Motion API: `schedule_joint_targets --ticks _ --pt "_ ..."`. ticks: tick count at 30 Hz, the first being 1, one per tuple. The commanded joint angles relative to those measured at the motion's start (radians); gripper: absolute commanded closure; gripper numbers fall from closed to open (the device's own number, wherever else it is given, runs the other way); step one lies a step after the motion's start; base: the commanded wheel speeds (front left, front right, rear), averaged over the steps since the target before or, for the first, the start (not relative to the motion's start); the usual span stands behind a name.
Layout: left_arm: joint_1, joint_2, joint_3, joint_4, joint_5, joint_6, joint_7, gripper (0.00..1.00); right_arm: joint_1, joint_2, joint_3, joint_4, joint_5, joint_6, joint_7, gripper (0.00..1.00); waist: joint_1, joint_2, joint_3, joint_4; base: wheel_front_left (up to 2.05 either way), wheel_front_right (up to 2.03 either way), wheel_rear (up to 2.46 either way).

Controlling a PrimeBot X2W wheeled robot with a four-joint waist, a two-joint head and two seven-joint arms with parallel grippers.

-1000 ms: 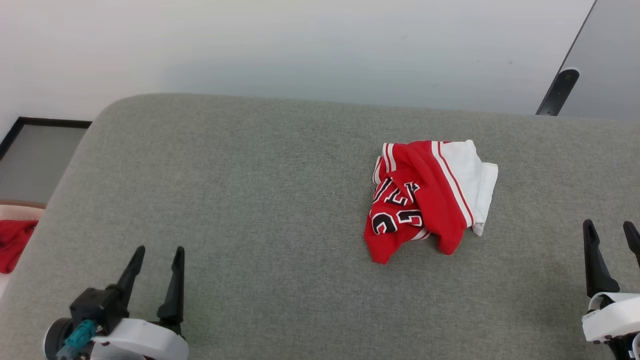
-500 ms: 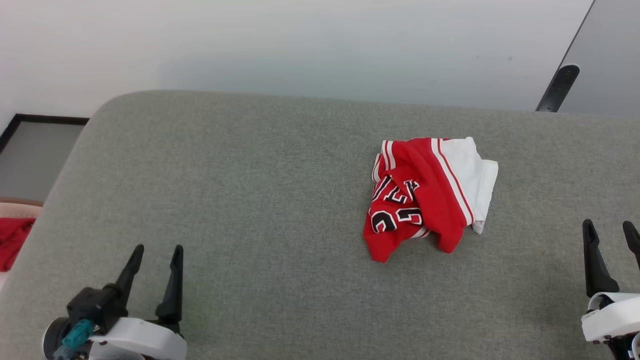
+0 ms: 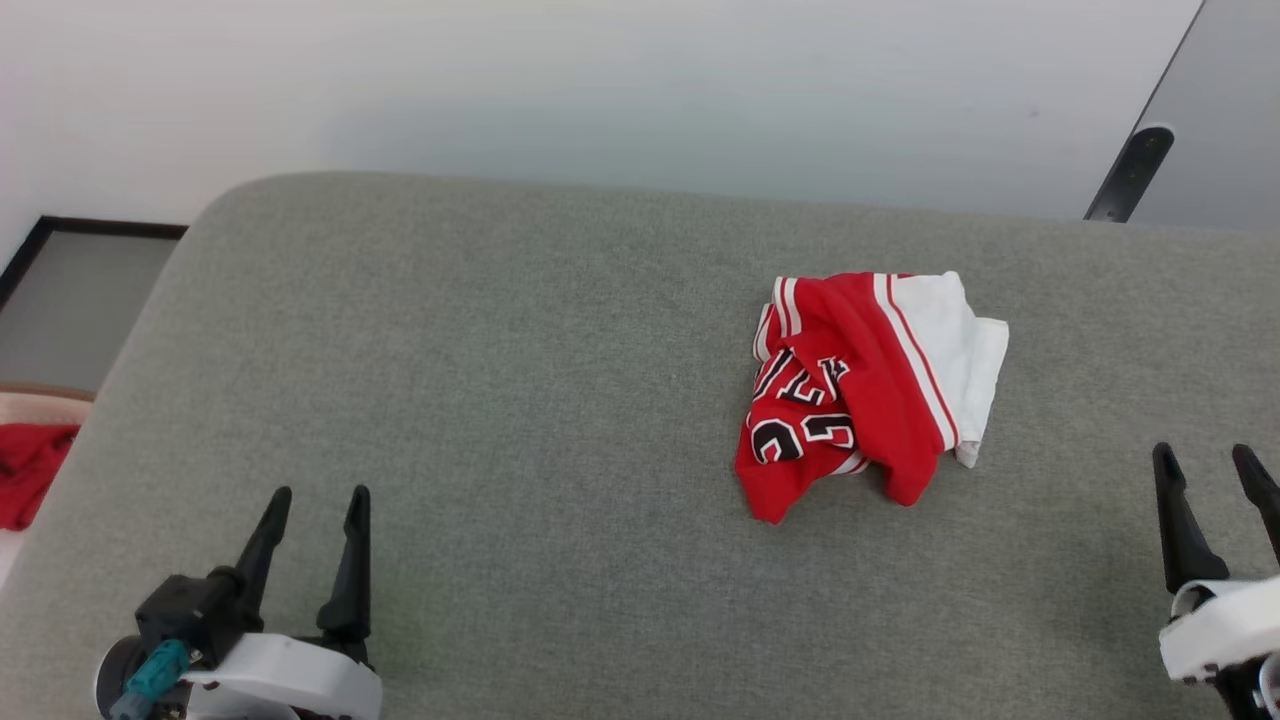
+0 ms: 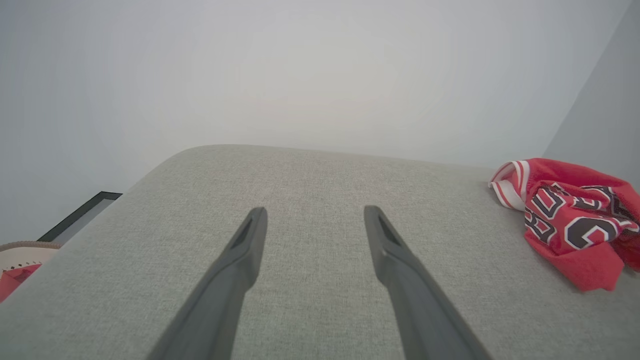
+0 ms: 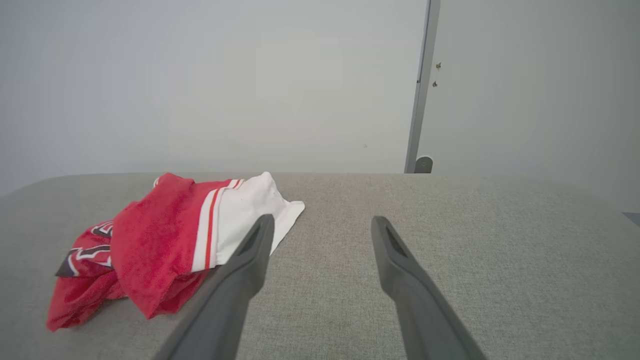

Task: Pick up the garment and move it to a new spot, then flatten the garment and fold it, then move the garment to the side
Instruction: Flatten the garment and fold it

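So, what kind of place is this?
Probably a plain indoor room, perhaps a laundry-folding test space: a grey padded surface carrying one crumpled garment, and a bare white wall behind.

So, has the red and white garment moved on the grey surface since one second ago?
No. The garment keeps its crumpled shape and its place on the right-centre of the grey surface; the whole head view shifted, so the camera moved.
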Motion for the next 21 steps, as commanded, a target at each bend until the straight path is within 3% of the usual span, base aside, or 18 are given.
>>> schedule_joint_targets --ticks 1,5,10,15,21 --pt "-0.001 -0.011 0.008 -0.012 -0.008 -0.004 0.000 0.00 -0.042 -0.019 0.013 0.006 -0.010 0.000 0.040 0.00 0.0000 0.0000 0.014 0.008 0.00 0.00 0.00" --pt "0.005 -0.027 0.017 -0.026 -0.007 -0.004 0.000 0.00 -0.117 -0.042 0.032 0.026 -0.015 0.000 0.159 0.00 0.0000 0.0000 0.039 0.022 0.00 0.00 0.00" --pt "-0.016 -0.063 0.018 -0.035 -0.003 -0.008 0.000 0.00 -0.283 -0.098 0.087 0.091 -0.027 0.000 0.464 0.00 0.0000 0.0000 0.102 0.066 0.00 0.00 0.00" --pt "-0.040 -0.092 0.023 -0.030 -0.002 -0.013 0.000 0.00 -0.415 -0.114 0.114 0.159 -0.026 0.000 0.775 0.00 0.0000 0.0000 0.168 0.106 0.00 0.00 0.00" --pt "-0.078 -0.113 0.029 -0.026 0.003 -0.018 0.000 0.00 -0.509 -0.116 0.111 0.210 -0.043 0.000 0.937 0.00 0.0000 0.0000 0.235 0.141 0.00 0.00 0.00"
